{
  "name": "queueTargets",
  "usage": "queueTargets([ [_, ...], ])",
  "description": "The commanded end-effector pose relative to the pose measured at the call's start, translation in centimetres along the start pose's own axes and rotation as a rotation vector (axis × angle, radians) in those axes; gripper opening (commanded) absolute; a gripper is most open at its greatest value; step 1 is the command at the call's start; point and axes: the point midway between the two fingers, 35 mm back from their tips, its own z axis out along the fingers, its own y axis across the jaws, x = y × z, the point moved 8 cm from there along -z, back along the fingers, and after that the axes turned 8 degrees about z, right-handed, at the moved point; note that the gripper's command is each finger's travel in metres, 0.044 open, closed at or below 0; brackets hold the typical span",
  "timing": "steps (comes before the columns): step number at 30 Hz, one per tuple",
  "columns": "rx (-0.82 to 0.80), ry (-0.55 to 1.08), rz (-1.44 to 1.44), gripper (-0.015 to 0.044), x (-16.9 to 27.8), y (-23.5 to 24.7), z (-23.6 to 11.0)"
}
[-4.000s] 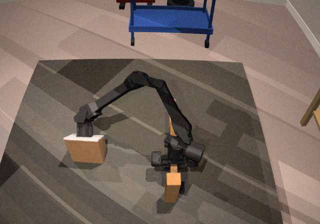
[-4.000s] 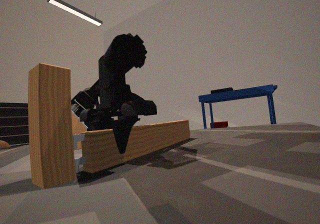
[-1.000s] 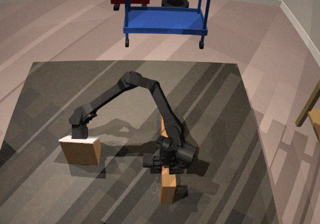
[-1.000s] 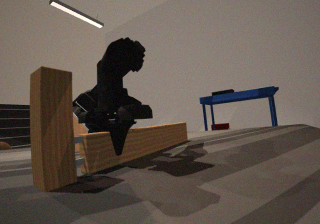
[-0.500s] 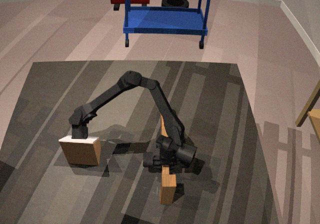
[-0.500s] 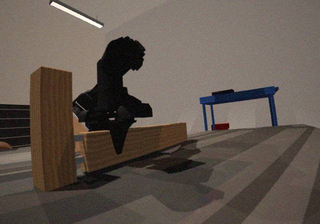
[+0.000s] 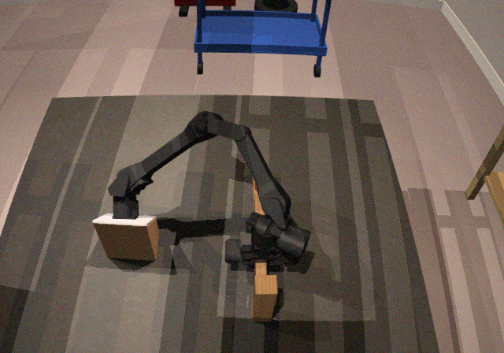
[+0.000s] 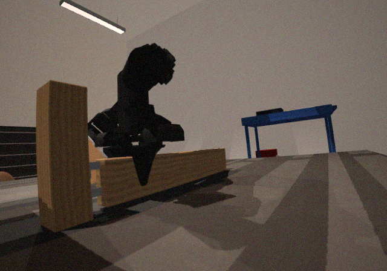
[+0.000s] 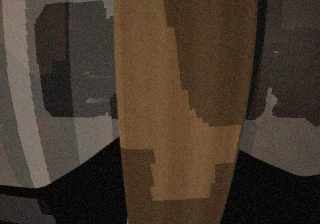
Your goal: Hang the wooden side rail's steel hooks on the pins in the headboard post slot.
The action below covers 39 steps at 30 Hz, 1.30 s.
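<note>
Wooden side rail [image 8: 175, 168] lies along the table [image 8: 281, 215], its near end just beside the upright headboard post [image 8: 62, 155], where steel hooks [image 8: 95, 165] reach from the rail's end toward the post; whether they sit on pins cannot be told. The gripper [image 8: 143, 171] is clamped across the rail near that end, one dark finger [image 8: 144, 164] down its side. A blue cart [image 7: 260, 48] stands well apart.

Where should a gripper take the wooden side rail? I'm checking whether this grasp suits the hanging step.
Best across the two long flat faces, from above, near the post end, as the gripper is shut on the side rail now. The rail stands on edge, so those faces are parallel, and holding near the headboard post helps steer the hooks.
</note>
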Motion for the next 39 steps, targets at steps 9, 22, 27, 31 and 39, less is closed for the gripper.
queueTargets([
  [9,0.019,0.000,-0.002,0.0000,0.22,-0.08,-0.93],
  [22,0.019,0.000,-0.002,0.0000,0.22,-0.08,-1.15],
  [27,0.019,0.000,-0.002,0.0000,0.22,-0.08,-1.23],
  [31,0.019,0.000,-0.002,0.0000,0.22,-0.08,-1.30],
  [39,0.019,0.000,-0.002,0.0000,0.22,-0.08,-1.43],
])
